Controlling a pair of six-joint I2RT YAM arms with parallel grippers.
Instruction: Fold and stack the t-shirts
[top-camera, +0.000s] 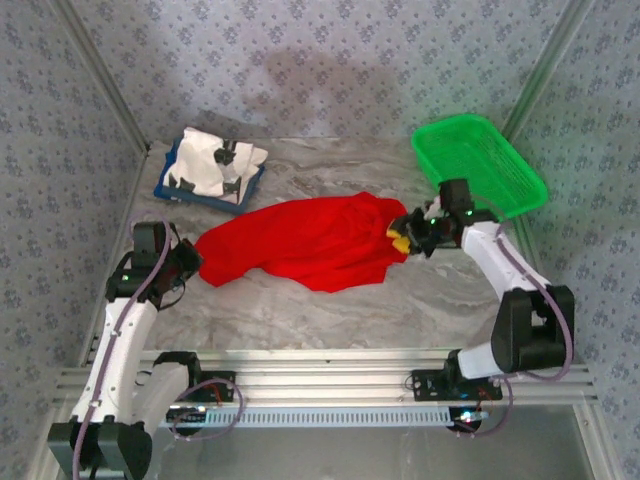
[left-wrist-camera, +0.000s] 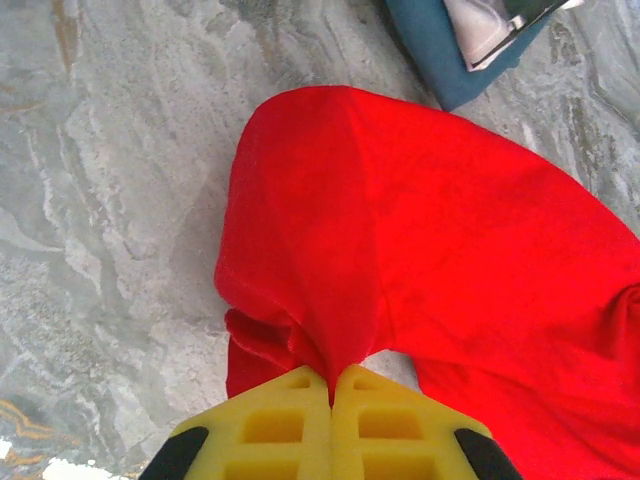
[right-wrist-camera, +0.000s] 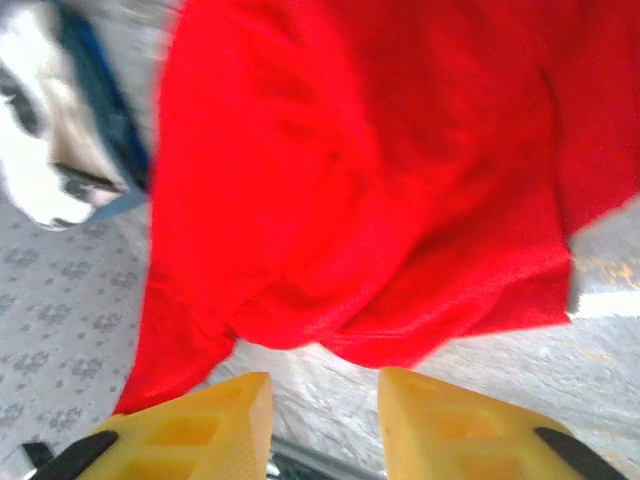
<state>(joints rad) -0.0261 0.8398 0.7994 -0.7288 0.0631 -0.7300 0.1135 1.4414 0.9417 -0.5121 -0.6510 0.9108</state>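
L pincer (left-wrist-camera: 331, 380) nips red tee (left-wrist-camera: 430, 240), cropped.

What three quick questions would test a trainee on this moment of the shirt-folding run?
1. True or false: the white t-shirt lies in the green basket.
2. Which jaws are shut on the red t-shirt? A left, B right, C both.
3. Fill in: the right jaws stand ____, with no cloth between them.
Key: 1 false, it lies on the blue t-shirt; 2 A; 3 open.
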